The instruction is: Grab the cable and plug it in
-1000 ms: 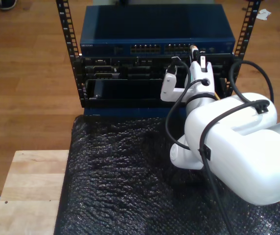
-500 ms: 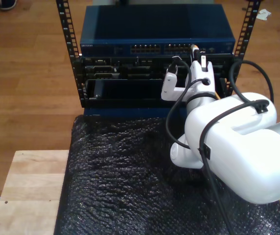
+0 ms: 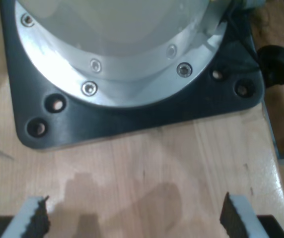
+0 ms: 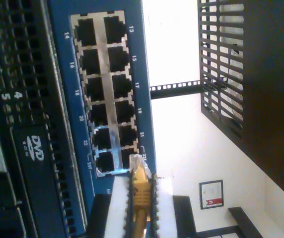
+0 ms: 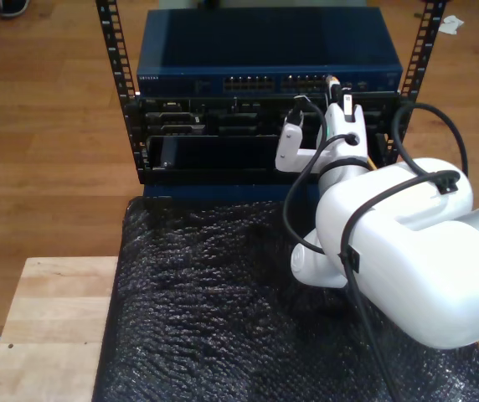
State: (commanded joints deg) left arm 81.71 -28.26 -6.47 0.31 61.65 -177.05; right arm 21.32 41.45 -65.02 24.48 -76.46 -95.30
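Observation:
My second gripper (image 4: pixel 141 182) is shut on the yellow-orange cable (image 4: pixel 141 201), with its white fingers (image 4: pixel 118 208) on either side. The cable's clear plug (image 4: pixel 136 167) points at the blue switch (image 4: pixel 62 104) and sits at the edge of the port block (image 4: pixel 105 99), by the ports numbered 23 and 24. I cannot tell whether the plug is seated. In the exterior view my second gripper (image 5: pixel 337 90) reaches up to the switch (image 5: pixel 265 59) at its right-hand port block, the cable (image 5: pixel 332 82) showing at its tip. My first gripper (image 3: pixel 134 220) is open over bare wood, nothing between its fingers (image 3: pixel 33 220).
Black rack units (image 5: pixel 214 134) sit under the switch, one with a DVD drive (image 4: pixel 33 148). Perforated rack rails (image 5: pixel 114 59) flank the switch. A black bubble-wrap mat (image 5: pixel 206 310) covers the wooden table (image 5: pixel 47 335). Thick black arm cables (image 5: pixel 428 126) loop at the exterior view's right. An arm's black base plate (image 3: pixel 142 116) lies before my first gripper.

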